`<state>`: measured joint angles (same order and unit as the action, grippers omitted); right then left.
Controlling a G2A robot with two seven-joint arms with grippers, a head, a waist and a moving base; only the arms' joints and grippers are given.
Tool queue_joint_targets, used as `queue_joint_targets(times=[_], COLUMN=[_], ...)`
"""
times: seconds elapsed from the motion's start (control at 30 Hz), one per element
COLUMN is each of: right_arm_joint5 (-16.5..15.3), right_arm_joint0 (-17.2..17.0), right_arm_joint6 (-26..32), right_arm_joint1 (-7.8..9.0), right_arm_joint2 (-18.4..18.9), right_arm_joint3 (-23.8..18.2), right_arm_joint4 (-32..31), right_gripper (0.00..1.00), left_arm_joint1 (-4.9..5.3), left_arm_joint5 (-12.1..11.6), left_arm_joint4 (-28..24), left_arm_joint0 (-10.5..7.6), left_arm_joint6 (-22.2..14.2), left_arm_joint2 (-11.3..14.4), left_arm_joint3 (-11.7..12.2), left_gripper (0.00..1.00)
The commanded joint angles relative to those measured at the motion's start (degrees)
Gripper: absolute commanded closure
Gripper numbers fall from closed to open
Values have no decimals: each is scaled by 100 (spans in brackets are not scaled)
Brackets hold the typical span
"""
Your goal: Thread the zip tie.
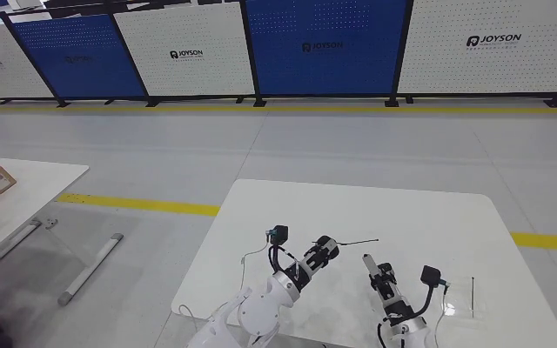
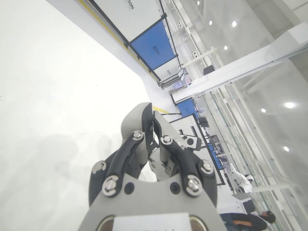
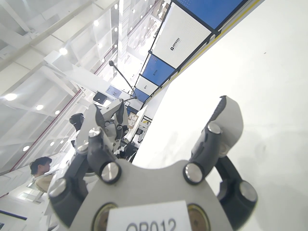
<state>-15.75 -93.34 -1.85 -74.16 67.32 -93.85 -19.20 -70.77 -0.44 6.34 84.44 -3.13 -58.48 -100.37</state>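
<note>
My left gripper (image 1: 331,245) (image 2: 152,112) is shut on one end of a thin black zip tie (image 1: 359,242), held well above the white table (image 1: 392,204). The tie sticks out level past the fingertips toward the right, seen as a short dark line (image 2: 173,114) in the left wrist view. My right gripper (image 1: 366,259) (image 3: 159,102) stands open just to the right of it, with nothing between its fingers. In the right wrist view the left gripper (image 3: 118,111) shows close by, and the zip tie (image 3: 121,76) runs from it to its small head.
A second black zip tie (image 1: 473,296) lies flat on the table near the right edge. The far half of the table is bare white surface. Another white table (image 1: 35,187) stands to the left across a strip of floor.
</note>
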Motion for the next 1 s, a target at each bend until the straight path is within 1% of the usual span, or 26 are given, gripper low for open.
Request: queue_joint_targets(times=[0.0,0.07,0.17,0.23,0.27,0.4,0.67,0.7,0.73,0.77,0.9,0.93,0.97], right_arm_joint5=[98,168,114,118,127,126,126,155,302,368,443,479,593], right_arm_joint0=[1,-54,-118,-126,-158,-204,-204,-199,-170,-155,-19,12,69], right_arm_joint6=[10,-39,-4,69,24,-305,-305,-312,-347,-333,-170,-86,83], right_arm_joint1=[10,22,57,93,103,96,96,97,100,95,76,72,65], right_arm_joint2=[31,76,195,267,277,204,204,214,226,193,78,40,4], right_arm_joint3=[8,-19,-48,-76,-103,-115,-115,-107,-91,-80,-10,20,52], right_arm_joint4=[-198,-382,-679,-1140,-1359,-1772,-1772,-1799,-2012,-2077,-2144,-2169,-2158], right_gripper=[0,0,0,0,0,0,0,0,0,0,0,0,0], left_arm_joint1=[-3,-15,-24,-30,-30,-44,-44,-44,-44,-48,-53,-55,-58], left_arm_joint5=[-14,-78,-123,-142,-129,-131,-131,-131,-131,-138,-136,-143,-155], left_arm_joint4=[-2,-243,-480,-689,-684,-681,-681,-681,-681,-718,-663,-654,-650], left_arm_joint0=[-1,-10,-48,-63,-75,-71,-71,-71,-71,-68,-78,-80,-87], left_arm_joint6=[7,-147,-245,-363,-378,-270,-270,-270,-270,-293,-321,-334,-344], left_arm_joint2=[10,41,17,12,9,48,48,48,48,65,114,130,148], left_arm_joint3=[2,10,13,-2,-12,-56,-56,-56,-56,-68,-127,-132,-130], left_gripper=[100,100,100,100,100,100,100,100,100,100,100,100,100])
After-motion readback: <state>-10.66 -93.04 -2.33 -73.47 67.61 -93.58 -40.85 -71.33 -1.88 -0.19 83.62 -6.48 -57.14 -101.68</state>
